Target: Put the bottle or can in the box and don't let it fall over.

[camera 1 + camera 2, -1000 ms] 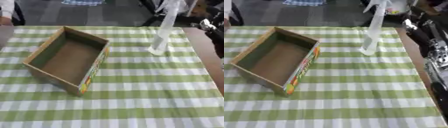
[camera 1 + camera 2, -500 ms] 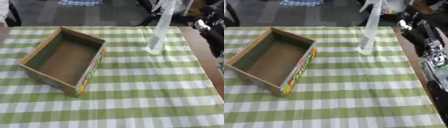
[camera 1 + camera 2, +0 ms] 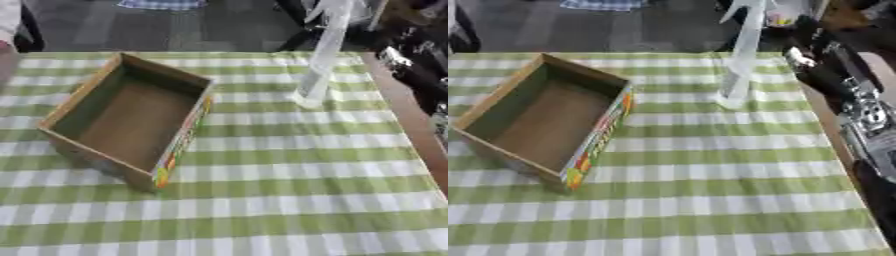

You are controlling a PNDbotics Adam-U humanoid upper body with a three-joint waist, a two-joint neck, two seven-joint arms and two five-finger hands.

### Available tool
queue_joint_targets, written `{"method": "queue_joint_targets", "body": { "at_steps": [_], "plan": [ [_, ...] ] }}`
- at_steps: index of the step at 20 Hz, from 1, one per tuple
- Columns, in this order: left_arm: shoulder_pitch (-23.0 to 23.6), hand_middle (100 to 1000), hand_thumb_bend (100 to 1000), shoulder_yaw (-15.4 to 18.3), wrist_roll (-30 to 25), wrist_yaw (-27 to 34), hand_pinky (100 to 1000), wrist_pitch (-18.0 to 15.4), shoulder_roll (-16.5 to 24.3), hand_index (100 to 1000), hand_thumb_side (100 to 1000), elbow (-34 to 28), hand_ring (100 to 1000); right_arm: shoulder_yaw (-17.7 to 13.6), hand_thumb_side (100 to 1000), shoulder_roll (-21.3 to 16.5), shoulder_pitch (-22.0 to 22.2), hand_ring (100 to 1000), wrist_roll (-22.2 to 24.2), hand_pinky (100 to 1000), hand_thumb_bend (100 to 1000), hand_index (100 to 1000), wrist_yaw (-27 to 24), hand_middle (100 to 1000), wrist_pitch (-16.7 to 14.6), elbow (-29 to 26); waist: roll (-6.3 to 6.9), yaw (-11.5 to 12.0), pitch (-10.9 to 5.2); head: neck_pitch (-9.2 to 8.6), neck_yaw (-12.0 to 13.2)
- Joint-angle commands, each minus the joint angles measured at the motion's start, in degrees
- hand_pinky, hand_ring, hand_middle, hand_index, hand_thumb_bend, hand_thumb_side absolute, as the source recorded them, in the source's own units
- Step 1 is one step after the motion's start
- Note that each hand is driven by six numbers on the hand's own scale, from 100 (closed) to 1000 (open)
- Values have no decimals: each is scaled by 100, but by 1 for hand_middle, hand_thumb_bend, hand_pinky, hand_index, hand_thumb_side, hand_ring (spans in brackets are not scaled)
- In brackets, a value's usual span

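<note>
Right hand [image 3: 811,55] hangs just beside upright clear bottle [image 3: 739,65], fingers blurred.

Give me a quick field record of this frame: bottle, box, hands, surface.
bottle: clear bottle, upright, far right of the cloth, apart from the box
box: cardboard box, open top, nothing inside, left side
right hand: right hand, beside the bottle, not on it; fingers unclear
left hand: not in view
surface: green checked tablecloth
</note>
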Motion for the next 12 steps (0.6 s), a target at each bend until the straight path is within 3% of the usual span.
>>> {"method": "queue_joint_targets", "body": {
  "at_steps": [1, 12],
  "plan": [
    [-27, 873, 152, -7, -53, 43, 924, -10, 92, 888, 776, -89, 736, -5, 397, -265, -105, 1000, 129, 907, 100, 1000, 48, 1000, 109, 6, 16, 12, -72, -10, -17],
    [-38, 868, 151, -38, -140, 75, 921, -29, 100, 885, 776, -73, 731, 150, 408, -437, -321, 1000, 94, 907, 100, 1000, 297, 1000, 441, 179, 24, 34, -79, -93, -46]
  ]
}}
